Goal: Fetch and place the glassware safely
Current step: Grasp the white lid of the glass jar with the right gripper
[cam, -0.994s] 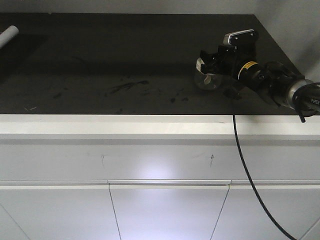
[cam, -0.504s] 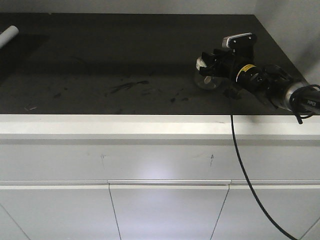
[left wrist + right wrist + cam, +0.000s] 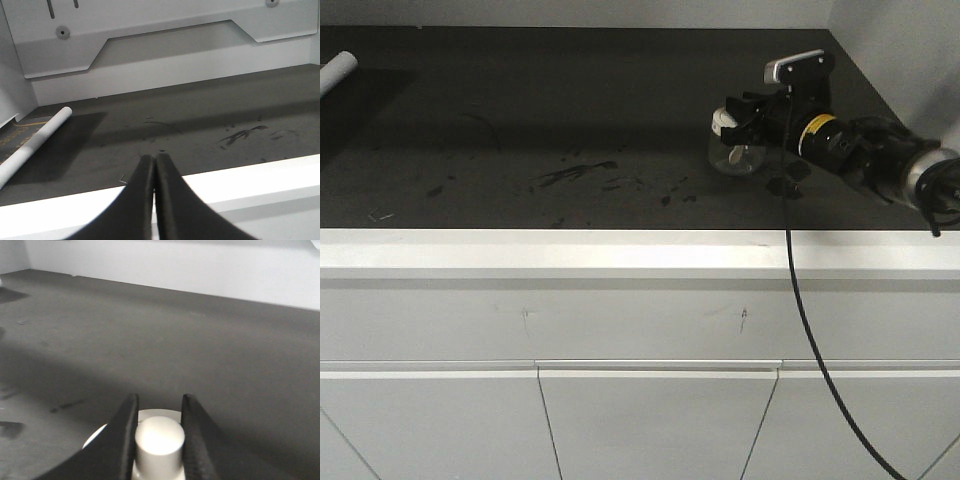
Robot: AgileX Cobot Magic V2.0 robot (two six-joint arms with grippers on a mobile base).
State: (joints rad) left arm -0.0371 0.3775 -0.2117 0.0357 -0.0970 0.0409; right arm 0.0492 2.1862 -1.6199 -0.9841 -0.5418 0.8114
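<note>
The jar [image 3: 732,152] is seen near the right edge of the counter [image 3: 520,110], its lid knob [image 3: 159,440] pinched by the right end effector [image 3: 159,412]. The left end effector [image 3: 153,170] is pressed together, empty. The glass is judged brittle, smooth and light. Held only by the knob, the lid might part from the body, so the body would be the safer hold.

Likely lab: scuffed dark benchtop [image 3: 570,100], white cabinets [image 3: 650,420] below.
</note>
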